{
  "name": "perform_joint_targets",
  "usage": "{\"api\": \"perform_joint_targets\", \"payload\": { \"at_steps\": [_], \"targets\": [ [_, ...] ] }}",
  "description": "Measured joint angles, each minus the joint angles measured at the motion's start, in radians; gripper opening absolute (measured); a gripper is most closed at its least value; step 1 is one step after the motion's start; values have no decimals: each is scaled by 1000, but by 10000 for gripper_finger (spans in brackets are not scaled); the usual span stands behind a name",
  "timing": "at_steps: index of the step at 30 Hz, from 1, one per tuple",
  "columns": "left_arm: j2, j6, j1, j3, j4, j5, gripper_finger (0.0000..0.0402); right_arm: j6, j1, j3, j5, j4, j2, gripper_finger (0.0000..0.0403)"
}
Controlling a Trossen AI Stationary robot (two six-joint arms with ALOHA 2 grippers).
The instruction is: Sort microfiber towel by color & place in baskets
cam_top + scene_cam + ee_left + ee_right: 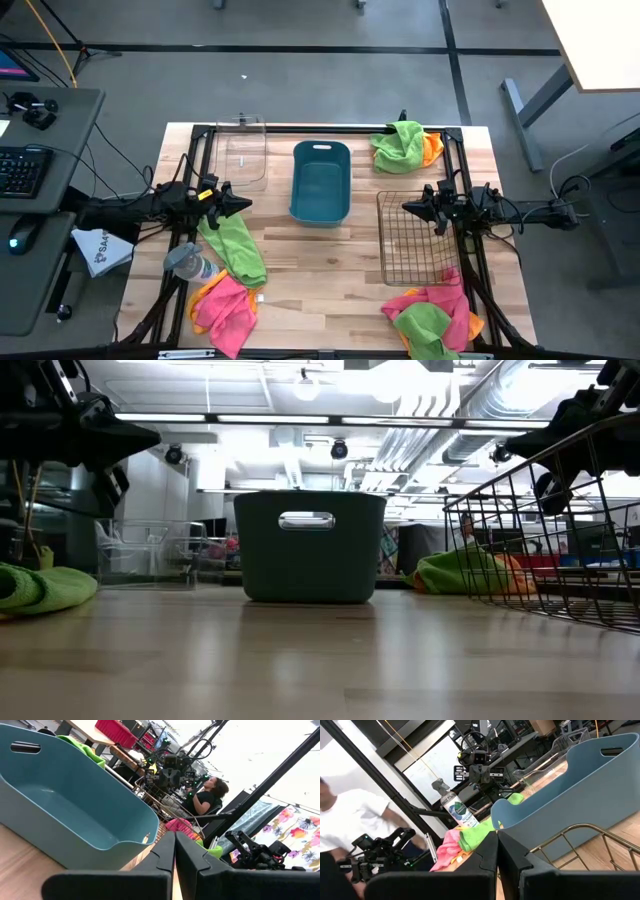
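The teal-blue tub (320, 182) stands at the table's middle, the clear bin (245, 150) to its far left, and the wire-mesh basket (415, 238) to its right. A green towel (235, 245) lies flat at the left, with a pink and orange pile (225, 305) nearer. A green and orange pile (405, 145) lies at the far right, and a pink, green and orange pile (435, 315) at the near right. My left gripper (240, 205) is shut and empty, hovering left of the tub. My right gripper (408, 207) is shut and empty over the wire basket's far left corner.
A spray bottle (190, 263) lies at the left beside the green towel. Bare wood lies between the tub and the near edge. A desk with a keyboard (25, 170) stands off the table's left. A person shows beyond the table in both wrist views.
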Motion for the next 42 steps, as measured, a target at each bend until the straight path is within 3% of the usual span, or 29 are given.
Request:
{"api": "perform_joint_targets", "payload": {
  "at_steps": [22,29,31,36,39,42],
  "targets": [
    [0,-18,0,0,24,-24,0,0,0,0,0,0,0,0],
    [23,-401,0,0,302,-262,0,0,0,0,0,0,0,0],
    [67,-414,1,0,405,-303,0,0,0,0,0,0,0,0],
    [269,-297,-15,40,697,-295,0,0,0,0,0,0,0,0],
    [444,-247,-43,153,694,-301,0,0,0,0,0,0,0,0],
    [636,-182,-63,307,636,-230,0,0,0,0,0,0,0,0]
  ]
}}
